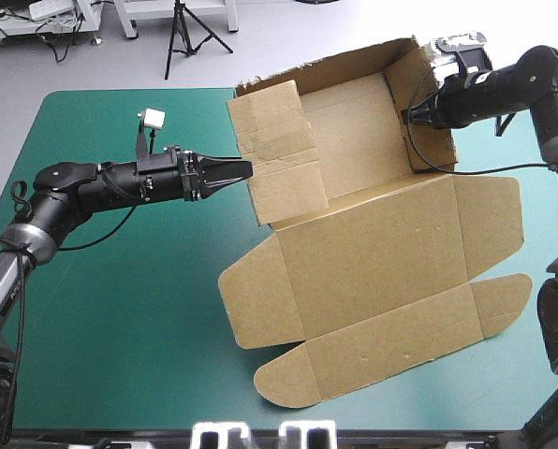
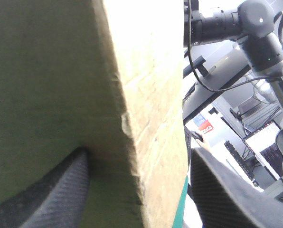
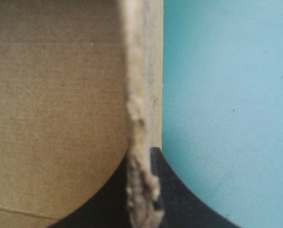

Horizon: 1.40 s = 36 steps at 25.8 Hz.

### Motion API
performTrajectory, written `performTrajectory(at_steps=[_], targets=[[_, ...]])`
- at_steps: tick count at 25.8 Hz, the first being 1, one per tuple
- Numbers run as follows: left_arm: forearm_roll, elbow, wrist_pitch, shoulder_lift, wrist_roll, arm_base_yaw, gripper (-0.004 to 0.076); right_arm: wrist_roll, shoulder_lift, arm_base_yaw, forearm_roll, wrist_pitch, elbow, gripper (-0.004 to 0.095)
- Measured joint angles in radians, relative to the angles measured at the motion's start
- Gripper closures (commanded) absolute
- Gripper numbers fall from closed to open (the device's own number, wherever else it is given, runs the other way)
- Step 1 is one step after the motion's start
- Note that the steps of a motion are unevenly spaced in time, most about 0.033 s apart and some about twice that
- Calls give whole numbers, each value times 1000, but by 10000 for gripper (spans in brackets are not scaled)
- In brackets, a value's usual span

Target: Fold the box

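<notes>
Nearest the camera, the lid (image 1: 391, 271) of the brown box (image 1: 354, 131) hangs open above the teal-green worktop (image 1: 120, 309), its tuck flap (image 1: 354, 367) toward the near edge. The rest of the box stands beyond it, toward the far edge, with walls raised. Left gripper (image 1: 248, 169): black fingers (image 2: 56, 194) stand apart astride the left wall (image 1: 279, 159), one touching its face, the other just clear, so nothing is clamped. Right gripper (image 1: 416, 116): fingers (image 3: 179, 199) all but closed, pinching the right wall (image 1: 429, 150) at its frayed top edge. Assessment: the left wall leans and appears not yet tucked home. Being merely straddled, it could spring outward if the arm shifts. The right pinch sits on ragged, softened board, which may tear or slip under a pull. Nothing weighs down the lid, so an uneven push from either side would likely skew or slide the whole box across the worktop. A firm left hold is advised before further pressing.
</notes>
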Motion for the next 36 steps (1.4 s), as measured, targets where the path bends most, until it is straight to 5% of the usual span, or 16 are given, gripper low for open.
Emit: performTrajectory(at_steps=[6,14,18,28,32,34,35,36], targets=[[195,-91,-48,0,-99,-40,274,17,0,29,-20,-25,0,926],[609,-255,-317,0,-454,-172,282,129,1,125,-158,-108,0,926],[900,-294,-406,0,-719,-217,282,156,3,160,-145,-135,0,925],[1066,-296,-495,21,-969,-226,295,142,4,165,-58,-137,0,925],[1129,-296,-514,57,-1055,-231,430,131,4,166,-44,-138,0,926],[1134,-296,-532,68,-1063,-237,566,131,4,166,-58,-137,2,925],[1138,-296,-539,68,-1063,-241,705,131,4,166,-69,-136,2,925],[1160,-296,-552,69,-1056,-256,729,131,4,165,-95,-131,3,925]])
